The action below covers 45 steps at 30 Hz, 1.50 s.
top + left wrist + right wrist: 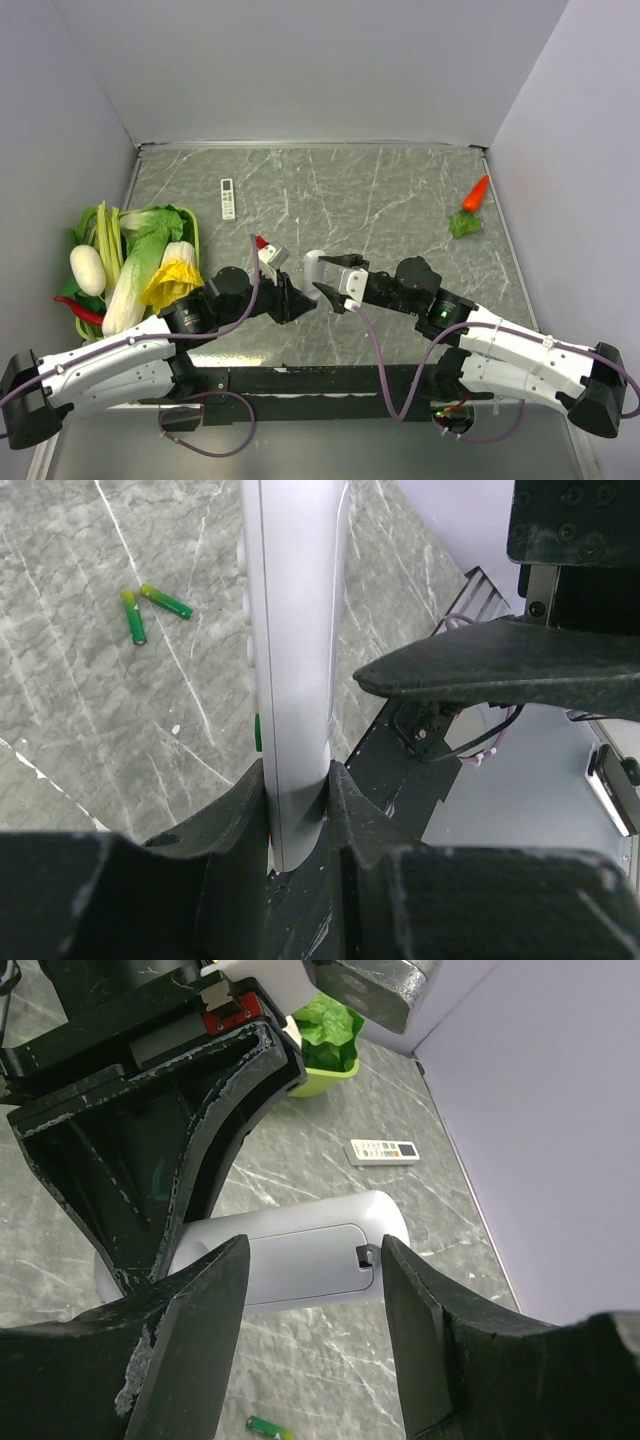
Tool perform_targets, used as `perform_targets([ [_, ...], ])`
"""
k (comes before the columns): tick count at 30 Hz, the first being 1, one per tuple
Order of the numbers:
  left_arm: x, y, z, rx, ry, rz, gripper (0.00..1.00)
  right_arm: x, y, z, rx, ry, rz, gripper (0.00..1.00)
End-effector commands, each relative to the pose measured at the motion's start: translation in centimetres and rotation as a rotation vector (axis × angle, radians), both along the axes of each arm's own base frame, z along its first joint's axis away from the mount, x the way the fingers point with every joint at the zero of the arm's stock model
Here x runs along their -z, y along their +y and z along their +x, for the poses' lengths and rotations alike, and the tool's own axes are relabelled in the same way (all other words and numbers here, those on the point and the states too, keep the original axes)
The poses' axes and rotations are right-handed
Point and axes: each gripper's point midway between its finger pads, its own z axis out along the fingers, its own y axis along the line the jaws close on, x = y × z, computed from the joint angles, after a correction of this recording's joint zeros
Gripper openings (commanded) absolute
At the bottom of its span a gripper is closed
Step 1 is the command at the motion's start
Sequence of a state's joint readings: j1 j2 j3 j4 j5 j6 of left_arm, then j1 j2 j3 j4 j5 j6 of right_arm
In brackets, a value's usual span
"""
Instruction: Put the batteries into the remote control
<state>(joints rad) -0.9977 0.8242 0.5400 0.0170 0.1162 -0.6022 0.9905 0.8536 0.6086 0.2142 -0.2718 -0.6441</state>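
From where I stand the job has hardly begun. The remote control (290, 1255) is up off the worktop (380, 200), clamped by one end between the left fingers (235, 820), which are pressed tight against its two sides. Its other end pokes out past one of the right fingers (200, 1310). Those stand apart, both on its back-cover side, just beside the casing, and I cannot tell whether either one touches it. The back cover (300, 1245) is turned toward the right fingers and looks shut, its little catch sitting closed at the free end, so I judge the compartment has not been opened. The batteries (150, 608) lie loose on the worktop below the held remote, well apart from both pairs of fingers, their tips close together in a shallow V. What is left, then, is nearly everything: get the cover off, pick up each battery, seat it, and close the back. By count there are two batteries, both green, and one remote control with its one cover. Beyond the fingers there is also one slim remote (228, 198) with button rows, one carrot (477, 192) and one basket (335, 1082) of vegetables.
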Motion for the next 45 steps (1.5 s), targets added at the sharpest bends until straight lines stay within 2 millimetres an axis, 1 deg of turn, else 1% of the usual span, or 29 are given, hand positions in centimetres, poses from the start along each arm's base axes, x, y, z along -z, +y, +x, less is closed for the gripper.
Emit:
perform_targets([
  [1, -5.2, -0.6, 0.0, 0.023, -0.091, -0.116, 0.01, -1.6, 0.3, 0.0, -0.015, 0.0, 0.025, 0.6],
  [9, -6.0, -0.6, 0.1, 0.008, -0.077, -0.146, 0.01, -0.5, 0.5, -0.3, -0.035, 0.032, -0.001, 0.52],
  [16, -6.2, -0.7, 0.1, -0.003, -0.057, -0.159, 0.01, 0.2, 0.6, -0.7, -0.053, 0.056, -0.015, 0.5],
  [19, -6.1, -0.6, 0.4, -0.017, -0.052, -0.153, 0.01, 0.5, 0.6, -0.8, -0.06, 0.064, -0.028, 0.46],
  [20, -6.0, -0.6, 0.4, -0.022, -0.051, -0.15, 0.01, 0.3, 0.7, -0.9, -0.065, 0.065, -0.026, 0.44],
  [25, -4.8, -0.3, 0.9, -0.048, -0.04, -0.099, 0.01, 0.4, 0.6, -0.9, -0.06, 0.075, -0.03, 0.37],
  [26, -4.6, -0.3, 1.0, -0.051, -0.039, -0.093, 0.01, 0.4, 0.5, -0.8, -0.055, 0.076, -0.03, 0.32],
  [29, -4.2, -0.2, 1.0, -0.054, -0.035, -0.079, 0.01, 0.7, 0.4, -0.5, -0.045, 0.084, -0.032, 0.24],
  [32, -3.9, -0.1, 1.0, -0.055, -0.035, -0.076, 0.01, 0.4, 0.3, -0.3, -0.037, 0.084, -0.022, 0.18],
  [34, -3.5, 0.0, 1.0, -0.057, -0.03, -0.07, 0.01, 0.5, 0.3, -0.1, -0.031, 0.088, -0.021, 0.16],
  [38, -2.6, 0.0, 0.8, -0.057, -0.017, -0.059, 0.01, 0.5, 0.1, 0.3, -0.017, 0.094, -0.017, 0.06],
  [42, -1.5, -0.1, 0.6, -0.041, 0.004, -0.048, 0.01, 0.8, 0.1, 0.8, -0.002, 0.102, -0.012, 0.01],
  [45, -0.6, -0.2, 0.4, -0.032, 0.023, -0.032, 0.01, 1.0, 0.0, 1.4, 0.012, 0.108, -0.009, 0.0],
])
